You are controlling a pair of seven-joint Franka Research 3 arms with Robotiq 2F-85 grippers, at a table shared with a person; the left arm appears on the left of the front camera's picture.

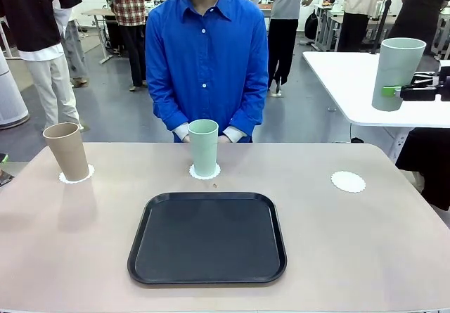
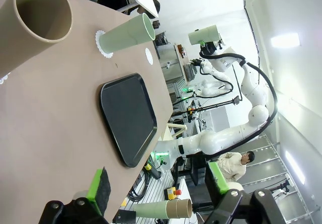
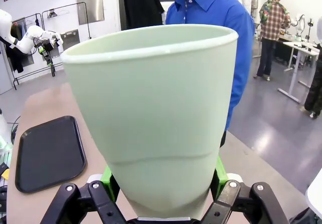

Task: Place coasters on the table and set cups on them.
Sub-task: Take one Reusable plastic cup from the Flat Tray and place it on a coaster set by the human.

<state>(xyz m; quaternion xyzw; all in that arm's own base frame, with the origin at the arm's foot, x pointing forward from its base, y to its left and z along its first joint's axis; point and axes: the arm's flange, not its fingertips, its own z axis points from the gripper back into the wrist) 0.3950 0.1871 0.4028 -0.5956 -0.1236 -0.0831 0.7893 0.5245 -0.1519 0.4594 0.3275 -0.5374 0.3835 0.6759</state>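
The right gripper (image 1: 402, 90) was clamped on a mint green cup (image 1: 396, 74), held upright in the air, above and outward of the bare coaster (image 1: 348, 181) on the table (image 1: 365, 243). The left gripper (image 2: 158, 183) had its jaws apart around nothing; the tan cup (image 2: 37, 20) stood on its coaster just ahead of it, the second mint cup (image 2: 126, 32) farther off.
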